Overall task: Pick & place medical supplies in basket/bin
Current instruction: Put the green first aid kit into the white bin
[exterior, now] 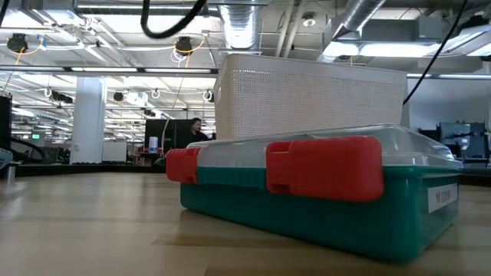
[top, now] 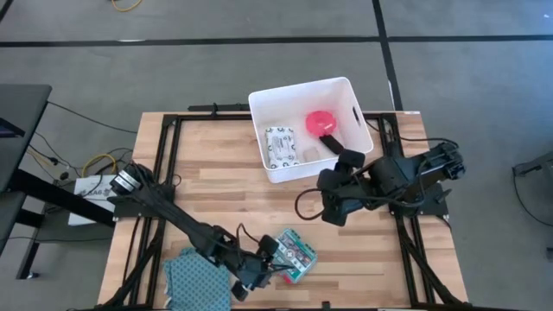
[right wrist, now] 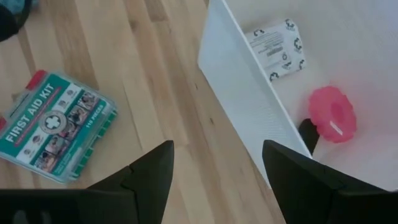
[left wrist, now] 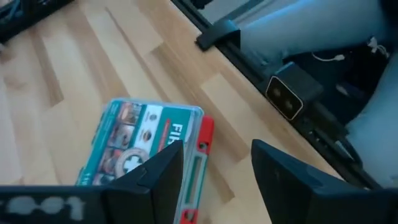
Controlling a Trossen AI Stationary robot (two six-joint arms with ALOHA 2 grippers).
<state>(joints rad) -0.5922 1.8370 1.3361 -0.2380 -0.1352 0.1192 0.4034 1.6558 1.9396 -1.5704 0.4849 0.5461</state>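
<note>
a: so, where is everything now?

b: in the high view the first aid kit (top: pixel 295 253), the green-and-red pack, lies flat on the table (top: pixel 225 186) at the lower middle of the frame. the left gripper (top: pixel 259 269) is just beside it, on its left side, and the teal cloth (top: pixel 194 275) is at the lower left. the white bin (top: pixel 353 111) stands in the upper middle, and inside it i see the patterned white packet (top: pixel 280 145), the pink disc (top: pixel 320 123) and a small black piece (top: pixel 329 143).

a: and the fingers?

b: the left wrist view shows the left fingers (left wrist: pixel 158 180) apart, with nothing between them. one finger is over the edge of the kit with the red latch, the other is over bare wood. the right gripper (top: pixel 346 166) hangs at the front wall of the bin, also spread and empty.

a: what can go wrong, in your opinion?

b: i think the grasp is off-centre. if the gripper closes like this, one finger may land on the lid and only push the kit, so it slides or turns toward the cloth. the kit is also wide and flat; a pinch on one edge could let it tilt and slip out during the lift.

a: anything with the bin?

b: maybe. the right arm is near the bin, so the carry path could cross it.
</note>
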